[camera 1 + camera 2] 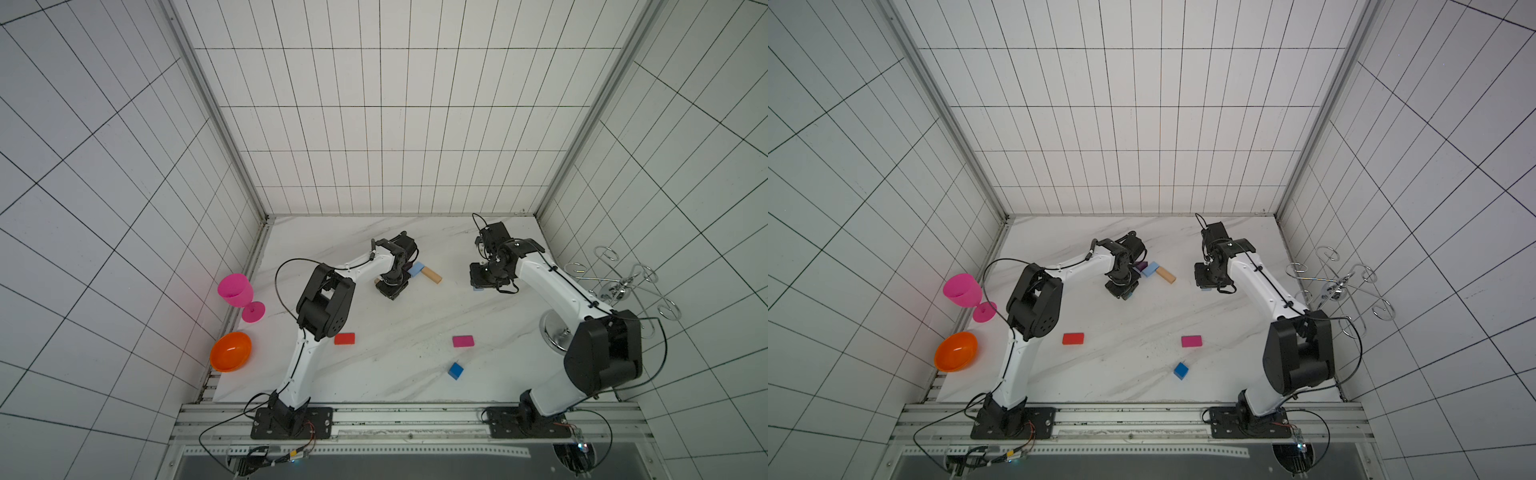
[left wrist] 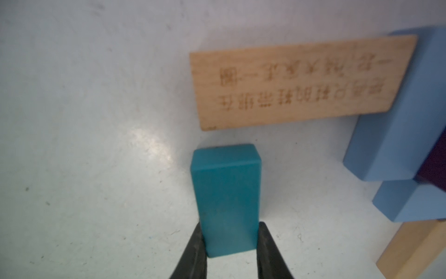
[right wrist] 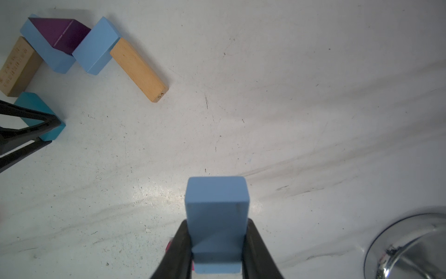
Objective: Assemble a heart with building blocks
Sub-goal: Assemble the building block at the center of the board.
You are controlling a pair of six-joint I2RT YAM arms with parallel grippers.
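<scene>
We see the left claw (image 2: 231, 227) clenched on one end of the teal block (image 2: 226, 193), which sticks out ahead of the claw. Its free end sits just beside the engraved tan block (image 2: 301, 82), a thin gap between them. That tan block belongs to the part-built heart (image 1: 417, 270), near the middle of the frame in both top views. There the purple triangle (image 3: 62, 33) is wedged between two light blue blocks (image 3: 96, 46), and a tan block touches the outer end of each.

The right claw (image 3: 218, 222) grasps a third light blue block (image 3: 217, 200) by its sides, most of its length ahead of the claw. In the top views this claw is right of centre, well apart from the heart. We cannot tell whether its block touches the worktop (image 1: 395, 386).

Three blocks lie loose in the lower part of the frame. The red block (image 1: 344, 338) is left of centre beside the left arm (image 1: 299, 365), the magenta block (image 1: 463, 341) is right of centre, and the blue cube (image 1: 456, 370) is just below it. A pink goblet (image 1: 237, 291) and an orange bowl (image 1: 230, 351) stand at the worktop's left edge; a wire rack (image 1: 623, 286) stands at its right edge.
</scene>
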